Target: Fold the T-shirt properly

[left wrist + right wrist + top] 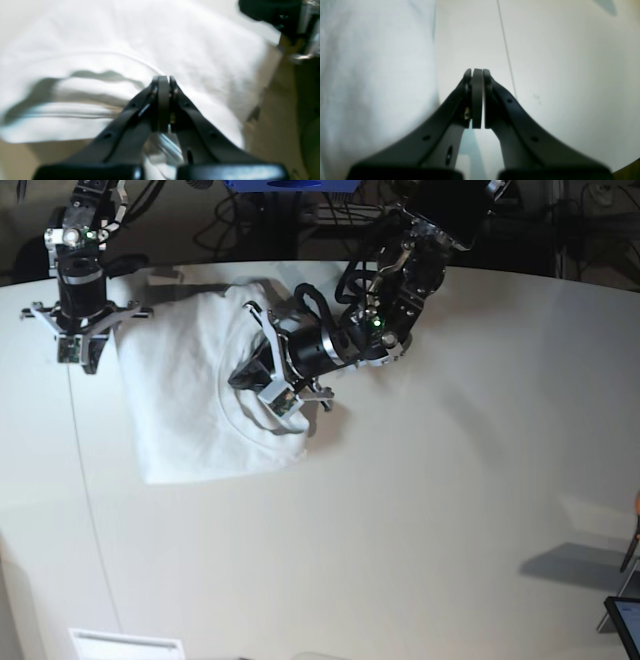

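The white T-shirt point(190, 410) lies partly folded into a rough rectangle at the back left of the off-white table point(450, 480). My left gripper point(237, 377) reaches over the shirt's right half from the right. In the left wrist view this gripper point(163, 78) is shut well above the wrinkled T-shirt point(175, 37), with no fabric visible between its pads. A rolled fold with a dark shadow lies to its left. My right gripper point(80, 360) points down beside the shirt's left edge. Up close, the right gripper point(477, 71) is shut over bare tabletop, with the T-shirt point(370, 75) to its left.
A thin seam line point(506, 50) runs across the table near the right gripper. A white label point(125, 645) sits at the front edge, and a dark screen corner point(625, 620) at the far right. Cables and equipment stand behind the table. Dark robot hardware point(272, 12) shows beyond the shirt.
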{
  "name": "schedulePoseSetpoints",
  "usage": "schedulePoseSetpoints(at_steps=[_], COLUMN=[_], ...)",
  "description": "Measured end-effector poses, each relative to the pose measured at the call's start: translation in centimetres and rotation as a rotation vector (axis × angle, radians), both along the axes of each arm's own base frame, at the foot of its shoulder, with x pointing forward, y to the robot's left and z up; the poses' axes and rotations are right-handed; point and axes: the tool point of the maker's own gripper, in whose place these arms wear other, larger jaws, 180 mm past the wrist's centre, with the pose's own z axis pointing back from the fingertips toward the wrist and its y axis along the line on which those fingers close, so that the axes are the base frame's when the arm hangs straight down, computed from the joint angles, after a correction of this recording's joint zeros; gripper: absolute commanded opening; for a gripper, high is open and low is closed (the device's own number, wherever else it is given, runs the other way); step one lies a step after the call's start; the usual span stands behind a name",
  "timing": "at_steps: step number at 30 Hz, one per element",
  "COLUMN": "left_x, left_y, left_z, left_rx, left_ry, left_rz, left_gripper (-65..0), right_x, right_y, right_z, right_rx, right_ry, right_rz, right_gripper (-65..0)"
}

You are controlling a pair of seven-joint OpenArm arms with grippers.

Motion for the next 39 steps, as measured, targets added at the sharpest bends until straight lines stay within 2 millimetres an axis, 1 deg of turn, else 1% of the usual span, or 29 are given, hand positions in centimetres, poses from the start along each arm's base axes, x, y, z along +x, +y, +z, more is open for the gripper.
schedulePoseSetpoints(at_steps=[3,6,9,12,14,17,22,25,29,34,39], left_x=[-0.1,0.3,0.9,1.0,1.1,1.1,1.2,1.2,1.2,1.2,1.2], left_y=[0.5,0.7,0.7,0.9,0.9,0.9,0.9,0.9,0.9,1.1,1.5], left_z=[-3.1,-4.0,-4.2,-4.3,-4.2,-4.2,-4.2,-4.2,-4.2,-4.3,-4.6], left_rx=[0.036,0.022,0.013,0.003,0.002,0.005,0.005,0.005,0.005,0.008,0.008], left_ry=[0.078,0.105,0.11,0.118,0.116,0.116,0.114,0.114,0.114,0.114,0.123], left_rz=[0.016,0.024,0.034,0.041,0.038,0.038,0.037,0.038,0.038,0.039,0.043], left_gripper=[-65.0,-65.0,-65.0,-65.0,-65.0,-65.0,-65.0,-65.0,-65.0,-65.0,-65.0], right_x=[-0.4,-0.4,-1.0,-1.0,-0.9,-1.3,-1.7,-2.6,-2.5,-3.3,-3.3], right_y=[0.2,0.1,0.6,3.1,4.3,5.2,6.0,6.1,6.1,5.7,4.7], right_z=[-0.1,0.5,0.2,0.4,1.0,1.3,1.3,0.6,-0.1,-2.7,-5.1], right_rx=[0.071,0.115,0.152,0.232,0.281,0.306,0.315,0.319,0.335,0.363,0.377], right_ry=[-0.011,-0.041,-0.029,-0.037,-0.064,-0.067,-0.058,-0.023,-0.019,0.043,0.092], right_rz=[-0.003,-0.005,0.015,0.129,0.183,0.229,0.272,0.27,0.261,0.234,0.223], right_gripper=[-64.9,-64.9,-65.0,-65.0,-65.0,-65.0,-65.0,-65.0,-65.0,-65.0,-65.0])
